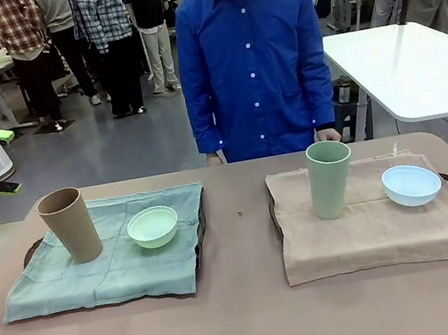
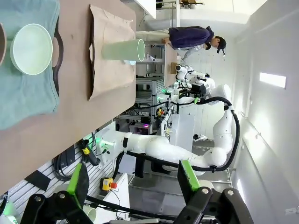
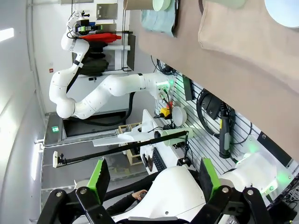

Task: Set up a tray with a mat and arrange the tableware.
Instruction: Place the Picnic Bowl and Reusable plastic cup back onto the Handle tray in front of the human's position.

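1. A tan cup and a mint green bowl stand on a teal mat near the tabletop's left edge.
2. A sage green cup and a light blue bowl sit on a tan mat toward the right edge.
3. The left gripper and right gripper hang off the table, jaws spread wide, holding nothing.
4. A person in a blue shirt stands at the far edge.

We note matt plastic cups, tan and sage; woven cloth mats; smooth matt bench.
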`<state>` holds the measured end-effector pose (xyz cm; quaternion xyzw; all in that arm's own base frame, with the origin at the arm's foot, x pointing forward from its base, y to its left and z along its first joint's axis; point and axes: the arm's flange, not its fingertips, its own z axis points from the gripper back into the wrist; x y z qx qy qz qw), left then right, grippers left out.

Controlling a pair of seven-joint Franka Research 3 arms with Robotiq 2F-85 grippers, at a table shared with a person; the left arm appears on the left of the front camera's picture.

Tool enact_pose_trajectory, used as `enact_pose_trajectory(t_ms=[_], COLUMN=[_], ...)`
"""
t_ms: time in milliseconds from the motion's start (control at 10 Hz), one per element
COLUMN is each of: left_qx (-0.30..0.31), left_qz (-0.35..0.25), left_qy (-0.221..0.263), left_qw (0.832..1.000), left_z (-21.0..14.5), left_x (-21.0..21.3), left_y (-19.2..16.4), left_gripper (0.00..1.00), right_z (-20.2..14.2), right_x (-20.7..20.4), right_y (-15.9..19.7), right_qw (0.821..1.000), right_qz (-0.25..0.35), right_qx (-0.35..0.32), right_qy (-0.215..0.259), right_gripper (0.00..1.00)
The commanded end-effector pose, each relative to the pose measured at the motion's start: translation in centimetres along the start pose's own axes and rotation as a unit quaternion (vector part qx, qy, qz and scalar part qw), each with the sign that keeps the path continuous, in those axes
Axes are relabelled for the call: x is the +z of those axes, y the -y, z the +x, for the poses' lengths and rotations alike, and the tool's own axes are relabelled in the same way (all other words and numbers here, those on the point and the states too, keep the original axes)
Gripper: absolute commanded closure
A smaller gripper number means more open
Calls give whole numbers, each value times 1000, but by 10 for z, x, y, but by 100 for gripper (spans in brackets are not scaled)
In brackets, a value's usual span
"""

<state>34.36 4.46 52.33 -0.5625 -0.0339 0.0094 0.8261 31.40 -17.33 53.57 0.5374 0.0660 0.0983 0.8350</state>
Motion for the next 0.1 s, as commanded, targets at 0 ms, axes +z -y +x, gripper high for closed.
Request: enact_pose_trajectory(t_ms=[0], left_qx=[-7], left_qz=[-5], left_qy=[9], left_qw=[1000], left_z=[0], left_x=[-1], left_y=[-1], left_gripper=[0], right_z=[1], right_x=[0], right_y=[-1], right_qw=[1000], right_qz=[6], right_qx=[-2], right_qy=[5], right_gripper=[0])
